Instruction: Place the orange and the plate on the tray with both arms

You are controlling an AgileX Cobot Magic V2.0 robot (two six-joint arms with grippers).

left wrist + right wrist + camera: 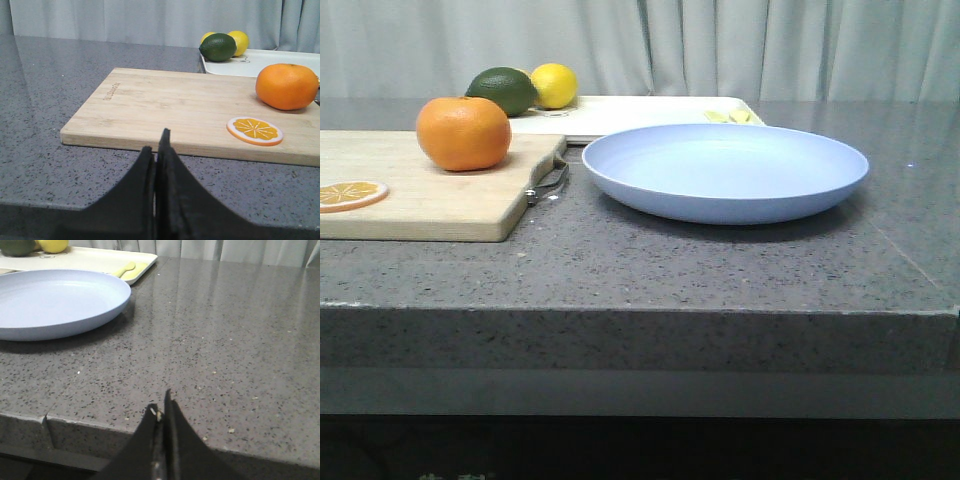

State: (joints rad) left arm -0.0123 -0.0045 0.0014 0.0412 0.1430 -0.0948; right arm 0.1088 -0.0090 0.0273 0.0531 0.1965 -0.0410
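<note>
The orange (464,132) sits on the wooden cutting board (420,195) at the left; it also shows in the left wrist view (287,86). The lavender-blue plate (725,171) lies on the counter right of the board, and shows in the right wrist view (50,302). The cream tray (640,115) lies behind both, its near rim just behind the plate. My left gripper (156,142) is shut and empty, near the counter's front edge before the board. My right gripper (162,402) is shut and empty at the front edge, right of the plate. Neither gripper shows in the front view.
A flat orange slice (350,194) lies on the board's front left. A green fruit (503,90) and a yellow lemon (554,85) sit on the tray's left end; yellow pieces (730,116) lie on its right end. A metal handle (550,182) sticks out from the board. A curtain hangs behind.
</note>
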